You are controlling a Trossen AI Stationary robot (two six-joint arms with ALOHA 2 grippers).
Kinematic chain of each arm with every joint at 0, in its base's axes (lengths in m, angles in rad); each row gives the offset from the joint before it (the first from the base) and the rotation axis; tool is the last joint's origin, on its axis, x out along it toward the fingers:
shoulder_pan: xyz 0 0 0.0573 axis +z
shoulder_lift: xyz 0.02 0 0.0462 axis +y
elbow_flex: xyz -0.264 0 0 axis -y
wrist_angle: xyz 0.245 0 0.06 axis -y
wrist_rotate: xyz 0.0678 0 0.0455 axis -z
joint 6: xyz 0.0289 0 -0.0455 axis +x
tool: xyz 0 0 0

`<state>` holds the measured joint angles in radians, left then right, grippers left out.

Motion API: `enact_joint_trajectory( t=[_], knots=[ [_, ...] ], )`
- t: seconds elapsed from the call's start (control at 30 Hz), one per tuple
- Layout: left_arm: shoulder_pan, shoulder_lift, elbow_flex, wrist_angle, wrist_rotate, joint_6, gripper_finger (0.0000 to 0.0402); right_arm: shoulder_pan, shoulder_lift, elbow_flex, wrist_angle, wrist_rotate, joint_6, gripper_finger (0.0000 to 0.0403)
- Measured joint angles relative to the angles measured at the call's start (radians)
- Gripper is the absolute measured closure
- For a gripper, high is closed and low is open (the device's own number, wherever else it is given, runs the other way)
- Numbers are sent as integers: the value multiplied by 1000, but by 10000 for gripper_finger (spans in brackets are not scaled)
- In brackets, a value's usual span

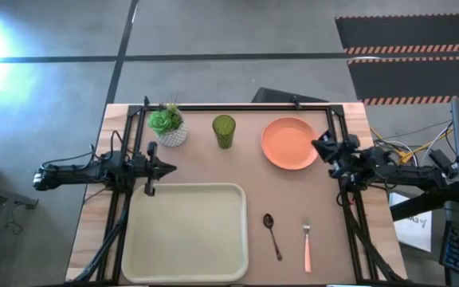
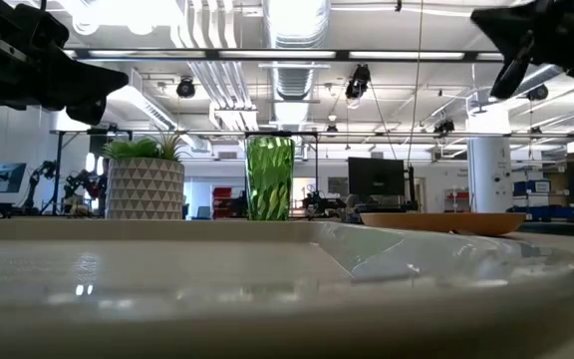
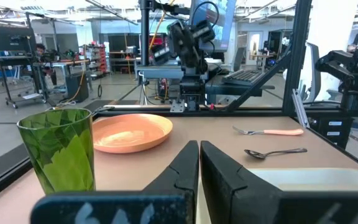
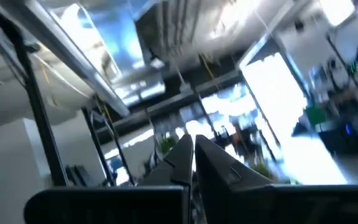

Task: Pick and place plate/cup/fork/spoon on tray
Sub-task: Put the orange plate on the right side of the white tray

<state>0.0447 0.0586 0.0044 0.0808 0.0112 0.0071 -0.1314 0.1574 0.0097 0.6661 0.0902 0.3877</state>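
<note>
From above, my left end effector (image 1: 170, 167) sits closed and empty over the counter (image 1: 237, 171), just beyond the far rim of the cream tray (image 1: 186, 233), which lies at the near left. My right end effector (image 1: 319, 146) is also closed and empty, beside the right edge of the salmon plate (image 1: 288, 143) at the far right. The green cup (image 1: 223, 131) stands left of the plate, and a white pot with a green plant (image 1: 168, 126) stands left of the cup. The dark spoon (image 1: 272, 234) and pink-handled fork (image 1: 307, 245) lie side by side on the counter, right of the tray.

At counter level, the tray's rim (image 2: 367, 269) fills the foreground, with plant pot (image 2: 144, 179), cup (image 2: 269, 178) and plate (image 2: 441, 221) behind it.

My left wrist camera shows my fingers (image 3: 185, 174) pressed together, with the cup (image 3: 58, 149), plate (image 3: 132, 132), fork (image 3: 269, 131) and spoon (image 3: 275, 152) ahead.

My right wrist camera shows shut fingers (image 4: 182, 162) tilted up toward the ceiling.
</note>
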Motion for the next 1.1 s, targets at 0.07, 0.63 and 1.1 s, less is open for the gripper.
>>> enact_joint_trajectory(
  t=[0.07,0.63,1.1],
  knots=[
    [0,0,0,0,0,0,402,0,0,0,28,1,-17,394],
    [0,-2,0,356,-187,-267,402,0,103,0,21,46,23,394],
    [0,6,16,538,-278,-79,402,0,115,77,-30,29,23,394]
  ],
)
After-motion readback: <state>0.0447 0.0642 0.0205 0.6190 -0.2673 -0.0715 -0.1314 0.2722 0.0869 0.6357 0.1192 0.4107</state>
